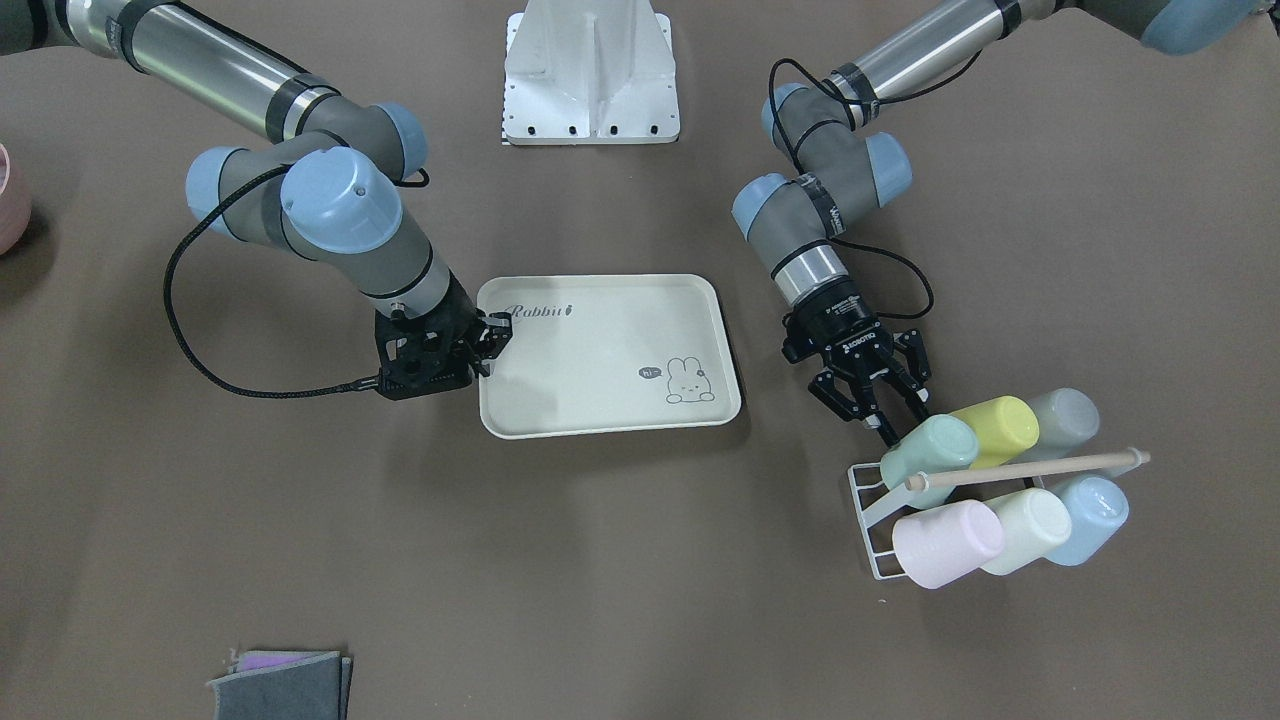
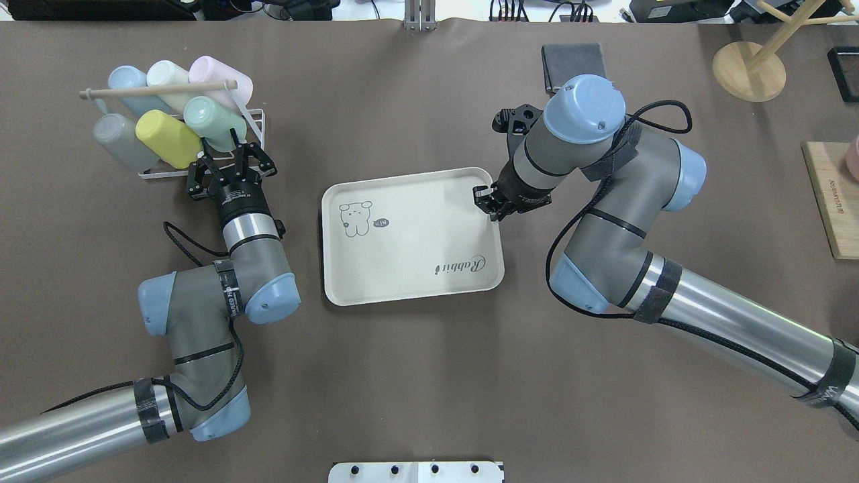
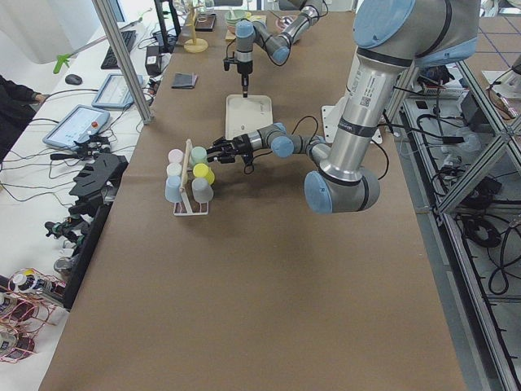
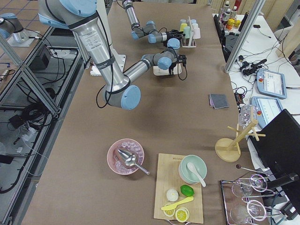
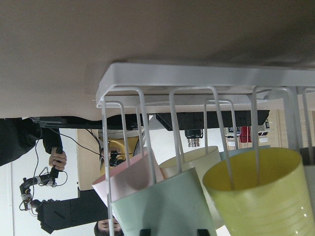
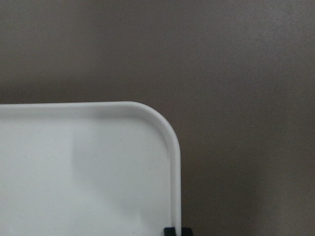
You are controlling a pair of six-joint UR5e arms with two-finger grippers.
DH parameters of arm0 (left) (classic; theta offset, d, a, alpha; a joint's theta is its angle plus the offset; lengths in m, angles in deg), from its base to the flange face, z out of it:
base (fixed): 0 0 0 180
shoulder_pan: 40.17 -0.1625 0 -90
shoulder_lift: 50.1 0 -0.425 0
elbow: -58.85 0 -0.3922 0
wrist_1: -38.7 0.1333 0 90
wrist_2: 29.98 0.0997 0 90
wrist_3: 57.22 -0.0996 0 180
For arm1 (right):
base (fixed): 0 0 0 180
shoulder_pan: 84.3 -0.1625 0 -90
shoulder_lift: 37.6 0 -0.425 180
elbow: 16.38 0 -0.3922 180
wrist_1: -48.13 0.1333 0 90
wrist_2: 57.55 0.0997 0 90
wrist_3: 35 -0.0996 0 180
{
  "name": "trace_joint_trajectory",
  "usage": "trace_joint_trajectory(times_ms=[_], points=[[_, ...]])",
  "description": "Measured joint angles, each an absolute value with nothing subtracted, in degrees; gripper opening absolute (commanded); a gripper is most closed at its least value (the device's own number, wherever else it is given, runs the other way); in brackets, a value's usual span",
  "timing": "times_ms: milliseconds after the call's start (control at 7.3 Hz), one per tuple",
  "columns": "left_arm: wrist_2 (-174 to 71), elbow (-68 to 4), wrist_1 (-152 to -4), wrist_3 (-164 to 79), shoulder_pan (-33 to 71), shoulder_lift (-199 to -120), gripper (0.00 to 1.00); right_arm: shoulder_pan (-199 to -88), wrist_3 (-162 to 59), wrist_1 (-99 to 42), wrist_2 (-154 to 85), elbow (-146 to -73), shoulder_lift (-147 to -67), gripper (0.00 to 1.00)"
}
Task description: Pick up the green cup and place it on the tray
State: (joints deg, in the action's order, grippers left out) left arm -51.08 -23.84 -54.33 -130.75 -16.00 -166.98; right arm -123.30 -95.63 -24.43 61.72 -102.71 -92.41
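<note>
The green cup (image 1: 930,450) sits tilted upside down in a white wire rack (image 1: 872,520), on the upper row next to a yellow cup (image 1: 998,428). It also shows in the overhead view (image 2: 213,119) and the left wrist view (image 5: 162,209). My left gripper (image 1: 900,420) is open, with its fingertips just short of the cup, one on each side. The cream tray (image 1: 600,350) with "Rabbit" lettering lies flat at the table's middle. My right gripper (image 2: 488,201) is shut on the tray's rim (image 6: 175,162) near a corner.
The rack also holds grey, blue, cream and pink (image 1: 945,545) cups under a wooden dowel (image 1: 1030,468). A folded grey cloth (image 2: 574,67), a wooden stand (image 2: 748,70) and a cutting board (image 2: 832,201) lie at the table's far and right sides.
</note>
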Motion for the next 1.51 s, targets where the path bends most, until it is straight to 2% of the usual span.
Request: trace_joint_trajectory(times_ms=[822, 959, 1096, 1234, 1371, 1508], points=[[-51.15, -20.81, -59.99, -130.87, -14.92, -166.91, 0.97, -123.09, -96.19, -24.49, 61.73, -98.95, -89.96, 0.00], [-50.99, -20.79, -60.02, -130.87, -14.72, -166.91, 0.89, -123.08, -96.17, -24.43, 61.75, -98.54, -89.94, 0.19], [-50.67, -20.78, -60.02, -130.87, -14.52, -166.91, 0.71, -123.06, -96.15, -24.37, 61.74, -98.24, -90.02, 0.53], [-50.44, -20.78, -60.01, -130.90, -14.38, -166.91, 0.54, -123.06, -96.17, -24.35, 61.72, -98.10, -90.17, 1.00], [-50.32, -20.79, -60.00, -131.00, -14.27, -166.91, 0.42, -123.06, -96.23, -24.31, 61.72, -98.07, -90.33, 1.00], [-50.24, -20.88, -60.00, -131.15, -14.13, -166.91, 0.40, -123.12, -96.21, -24.35, 61.75, -98.08, -90.51, 1.00]])
